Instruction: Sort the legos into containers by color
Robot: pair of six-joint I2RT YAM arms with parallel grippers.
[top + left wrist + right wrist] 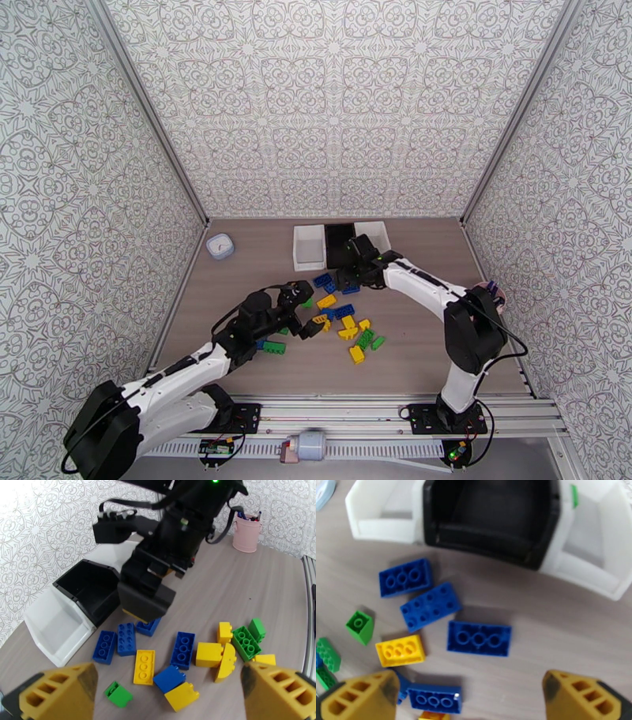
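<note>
1. Top view: the legos point(340, 316) lie loose at mid-table point(442, 355), just in front of three bins point(310, 254) lined along the far edge. Both arms reach into the same pile. Risk: the arms collide if both descend together.
2. Left wrist view: the left jaws stand wide open with nothing between them. Ahead lies a yellow brick point(144, 666), hollow underside up, long axis running away from the camera. Blue bricks point(126, 638) sit just beside it. Risk: a closing finger snags a neighbour. The right arm point(158, 578) hangs close ahead.
3. Right wrist view: the right jaws stand wide open and empty. A blue brick point(478, 638) lies hollow underside up, long axis across the view, parallel to the closing line. Risk: a grip along that length slips. The black bin point(489, 545) sits beyond it.
</note>
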